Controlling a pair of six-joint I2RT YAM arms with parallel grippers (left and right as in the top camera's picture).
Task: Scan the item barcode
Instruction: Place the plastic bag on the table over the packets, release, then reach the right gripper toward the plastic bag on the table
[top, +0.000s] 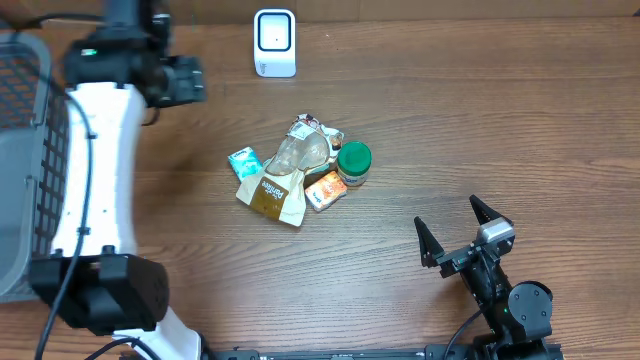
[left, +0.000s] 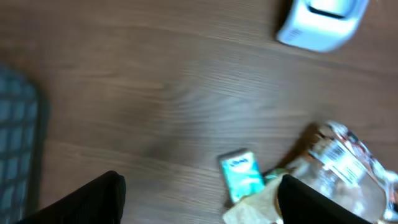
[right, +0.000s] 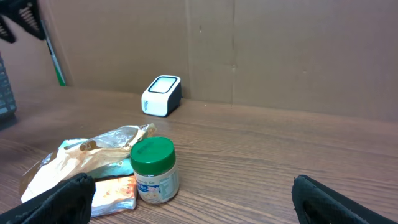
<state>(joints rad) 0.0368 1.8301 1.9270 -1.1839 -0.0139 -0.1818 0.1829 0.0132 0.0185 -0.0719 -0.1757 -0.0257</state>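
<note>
Lying in a heap of packets (top: 272, 195) near the scanner (top: 274, 42), the jar (top: 353, 162) looked light, rigid and smooth, best pinched across its sides. The left gripper (left: 199, 194) and right gripper (top: 445, 211) stood spread, empty.

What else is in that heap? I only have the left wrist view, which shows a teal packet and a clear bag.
Observer: A green-lidded jar stands upright just right of the clear bag.
Operator: Anything else by it?
Observer: An orange packet lies flat right next to the jar, on the robot's side of it.
Operator: And the other arm?
Observer: The right gripper is open and empty, well apart from all the items.
</note>
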